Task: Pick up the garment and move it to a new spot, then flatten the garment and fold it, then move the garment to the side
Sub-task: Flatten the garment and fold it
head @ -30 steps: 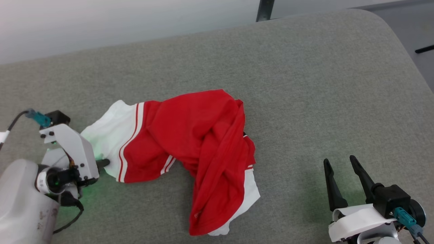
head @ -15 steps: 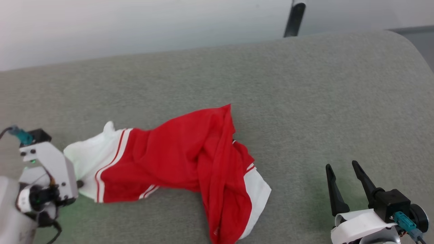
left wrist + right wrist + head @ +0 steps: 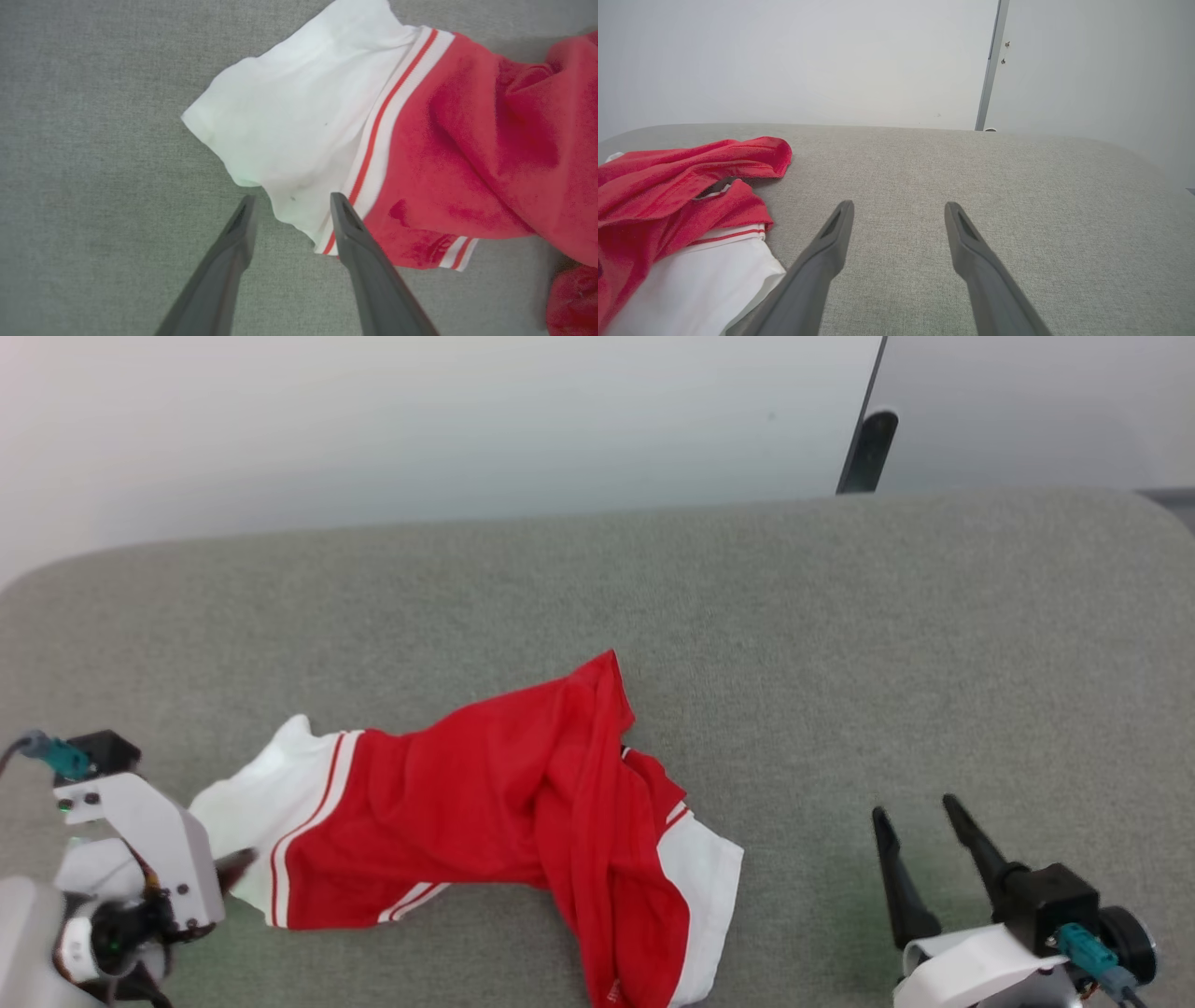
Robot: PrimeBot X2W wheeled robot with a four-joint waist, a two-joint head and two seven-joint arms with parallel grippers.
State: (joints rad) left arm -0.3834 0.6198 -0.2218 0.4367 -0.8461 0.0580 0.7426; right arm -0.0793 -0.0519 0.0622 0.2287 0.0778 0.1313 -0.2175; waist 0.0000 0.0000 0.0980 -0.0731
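Observation:
The garment (image 3: pixel 485 803), a red T-shirt with white sleeve ends and striped trim, lies crumpled and stretched sideways on the grey padded surface (image 3: pixel 840 644). My left gripper (image 3: pixel 233 870) sits at its left white sleeve (image 3: pixel 252 803). In the left wrist view the left gripper (image 3: pixel 292 200) is open, its fingertips apart over the lower edge of the sleeve (image 3: pixel 289 126), which rests loose on the surface. My right gripper (image 3: pixel 917 810) stands open to the right of the garment, well apart from it. In the right wrist view the right gripper (image 3: pixel 899 207) holds nothing, and the garment (image 3: pixel 668 186) lies to its left.
The grey surface (image 3: pixel 1017 186) has rounded far corners and ends at a pale wall (image 3: pixel 420 420). A dark post (image 3: pixel 868 448) stands behind the far edge. Bare grey padding stretches right of and behind the garment.
My left gripper, shut on the white sleeve a second ago, now stands open and the sleeve lies loose. The head camera has tilted, shifting the whole picture. The right gripper stays open.

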